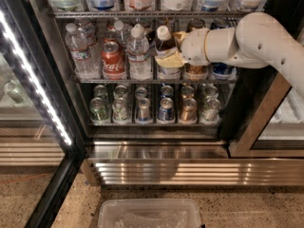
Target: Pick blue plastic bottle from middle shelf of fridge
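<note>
Might topple the water bottle [138,51] pulling the gripper [175,49], jaws clasping the blue plastic bottle [164,43], off the middle shelf [118,80].

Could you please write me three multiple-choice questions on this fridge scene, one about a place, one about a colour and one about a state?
1. Where is the gripper?
A) down by the floor bin
B) at the blue plastic bottle on the middle shelf
C) at the cans on the lowest tier

2. What colour is that bottle's cap?
A) white
B) red
C) green

3. How does the blue plastic bottle stand?
A) on its side
B) upside down
C) upright, with its cap on

Answers:
1 B, the end of the arm sits against the bottle at that tier.
2 A, the cap shows white above the dark liquid.
3 C, the cap is in place and points straight up.
</note>
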`<action>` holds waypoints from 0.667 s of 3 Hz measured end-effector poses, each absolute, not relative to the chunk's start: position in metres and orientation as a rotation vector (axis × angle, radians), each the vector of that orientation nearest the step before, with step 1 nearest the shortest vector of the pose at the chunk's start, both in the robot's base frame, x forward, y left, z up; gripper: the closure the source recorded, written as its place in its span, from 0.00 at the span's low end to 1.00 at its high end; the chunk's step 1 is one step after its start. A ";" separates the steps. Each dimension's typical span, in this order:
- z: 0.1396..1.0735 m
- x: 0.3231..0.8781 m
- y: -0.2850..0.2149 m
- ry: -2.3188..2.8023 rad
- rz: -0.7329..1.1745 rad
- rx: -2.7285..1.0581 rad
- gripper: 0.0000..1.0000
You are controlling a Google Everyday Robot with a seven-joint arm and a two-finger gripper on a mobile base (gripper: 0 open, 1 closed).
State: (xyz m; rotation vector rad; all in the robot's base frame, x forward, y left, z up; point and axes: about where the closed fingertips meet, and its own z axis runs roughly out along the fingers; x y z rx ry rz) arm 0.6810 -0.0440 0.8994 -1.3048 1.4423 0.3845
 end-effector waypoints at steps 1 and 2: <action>0.902 0.676 -0.047 1.440 0.381 -1.290 1.00; 0.902 0.676 -0.047 1.440 0.381 -1.290 1.00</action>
